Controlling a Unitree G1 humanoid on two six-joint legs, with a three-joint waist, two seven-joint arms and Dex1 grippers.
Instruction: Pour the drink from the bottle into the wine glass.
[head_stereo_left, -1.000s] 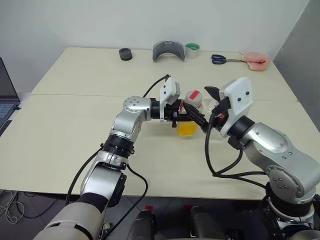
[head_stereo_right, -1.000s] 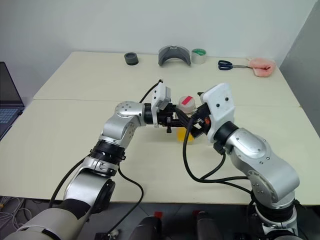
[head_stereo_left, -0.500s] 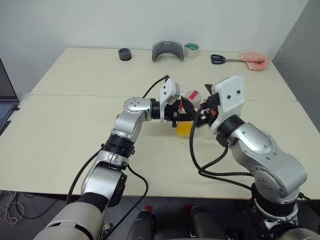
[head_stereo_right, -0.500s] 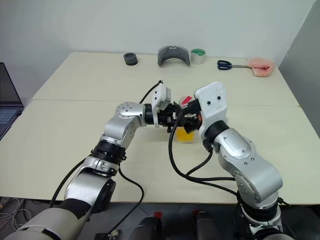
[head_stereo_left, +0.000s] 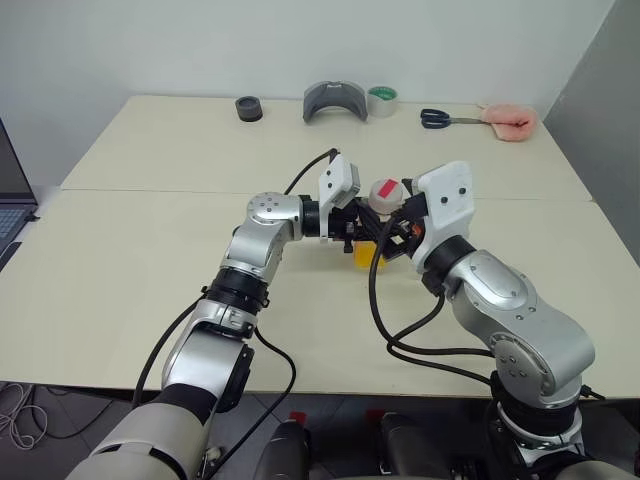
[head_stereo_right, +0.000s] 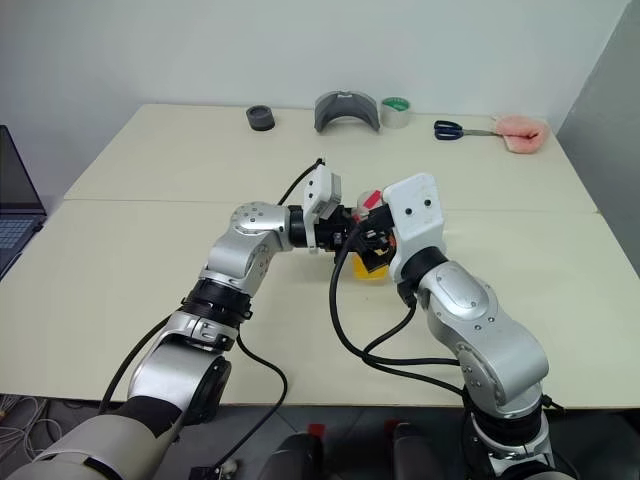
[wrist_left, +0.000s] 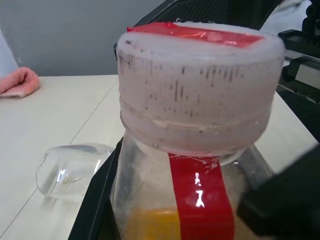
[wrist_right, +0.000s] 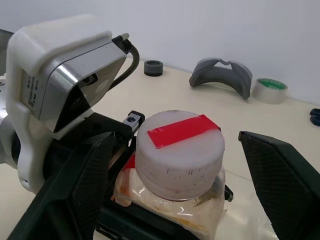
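The left gripper (head_stereo_left: 362, 228) is squeezing the bottle (wrist_right: 172, 192) tight and holding it upright over the middle of the table (head_stereo_left: 150, 250), with orange drink (head_stereo_left: 368, 258) sitting low inside. The right gripper (wrist_right: 175, 165) is spreading its fingers (wrist_right: 280, 175) wide, one at 3 o'clock and one at 9 o'clock of the cap (wrist_right: 180, 150). The wine glass (wrist_left: 70, 170) is lying on its side nearby.

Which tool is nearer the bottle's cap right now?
Right. The right tool has its open fingers either side of the cap, not touching. The left tool is shut on the bottle lower down, at its body.
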